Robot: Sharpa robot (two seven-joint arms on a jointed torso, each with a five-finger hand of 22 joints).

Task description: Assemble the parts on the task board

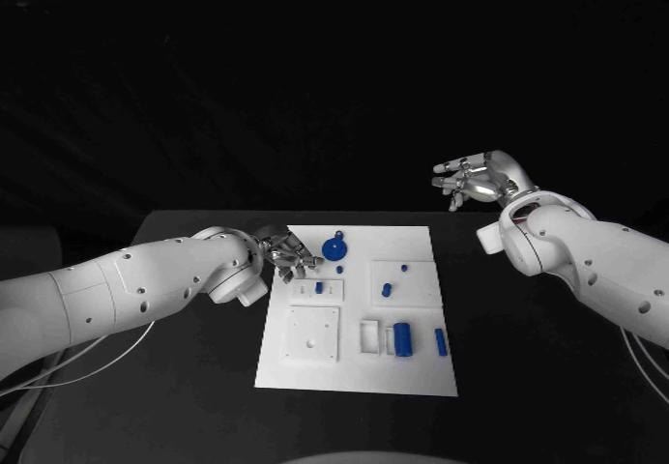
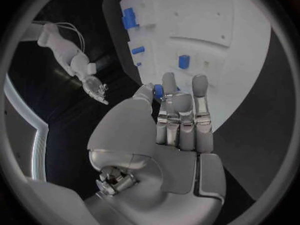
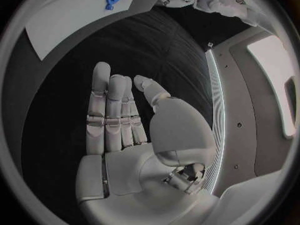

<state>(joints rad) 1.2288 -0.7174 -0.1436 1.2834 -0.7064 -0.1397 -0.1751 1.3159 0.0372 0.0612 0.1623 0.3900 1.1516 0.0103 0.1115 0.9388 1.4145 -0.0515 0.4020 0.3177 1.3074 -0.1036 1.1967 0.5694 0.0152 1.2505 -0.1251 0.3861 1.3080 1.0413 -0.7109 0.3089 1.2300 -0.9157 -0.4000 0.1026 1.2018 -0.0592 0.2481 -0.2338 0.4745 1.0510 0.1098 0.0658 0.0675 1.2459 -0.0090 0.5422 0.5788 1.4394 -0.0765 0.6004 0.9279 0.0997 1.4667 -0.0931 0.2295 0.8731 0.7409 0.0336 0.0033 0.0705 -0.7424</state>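
Observation:
The white task board [image 1: 419, 372] lies in the middle of the black table with several blue parts on it: a round disc [image 1: 336, 248] near the far edge, small pegs [image 1: 387, 289], and a cylinder [image 1: 403, 338] nearer me. My left hand [image 1: 286, 255] hovers at the board's far left corner, fingers bent toward the disc. In the left wrist view a blue piece [image 2: 159, 90] shows between the thumb and a finger of the left hand [image 2: 178, 120]; whether it is pinched or lies behind them is unclear. My right hand [image 1: 477, 179] is raised past the table's far right, fingers apart, holding nothing.
A raised white square block [image 1: 314, 333] and a small white frame [image 1: 369, 336] sit on the board's near half. Black table surface surrounds the board on every side. The right wrist view shows the board's corner [image 3: 56, 32] far off from the right hand [image 3: 119, 120].

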